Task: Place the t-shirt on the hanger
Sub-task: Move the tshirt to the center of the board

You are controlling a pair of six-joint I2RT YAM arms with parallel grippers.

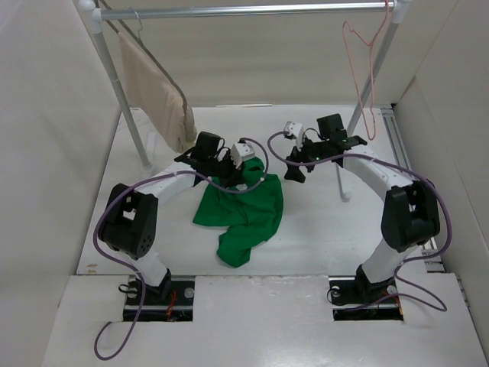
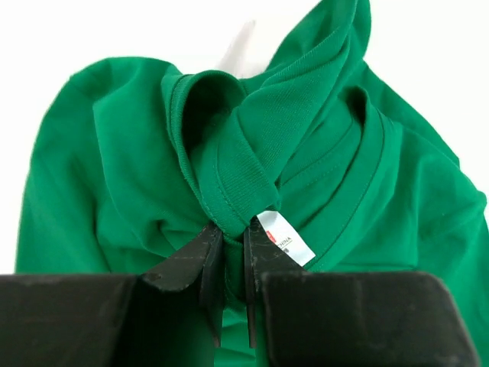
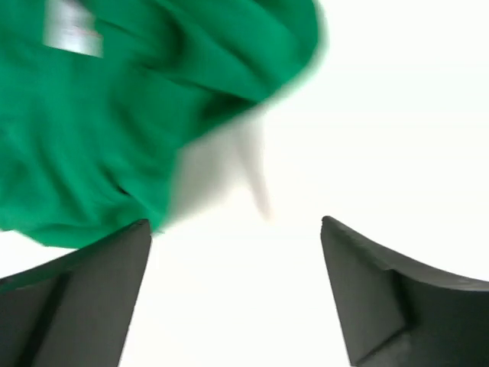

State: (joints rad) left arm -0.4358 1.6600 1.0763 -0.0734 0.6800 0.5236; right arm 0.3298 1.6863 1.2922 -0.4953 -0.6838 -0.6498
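Observation:
The bright green t-shirt (image 1: 243,210) lies bunched on the white table in front of the left arm. My left gripper (image 1: 250,177) is shut on the shirt's neck collar; in the left wrist view its gripper (image 2: 229,252) pinches the green collar band (image 2: 237,191) beside the white tag (image 2: 286,238). My right gripper (image 1: 295,173) is open and empty just right of the shirt; the right wrist view shows the gripper (image 3: 237,229) over bare table, with the blurred shirt (image 3: 114,115) at upper left. The pale pink hanger (image 1: 365,69) hangs from the rail at back right.
A metal rail (image 1: 244,11) on white posts spans the back. A grey hanger with beige cloth (image 1: 157,95) hangs at its left end. White walls close in both sides. A slanted post (image 1: 372,73) stands near the right arm.

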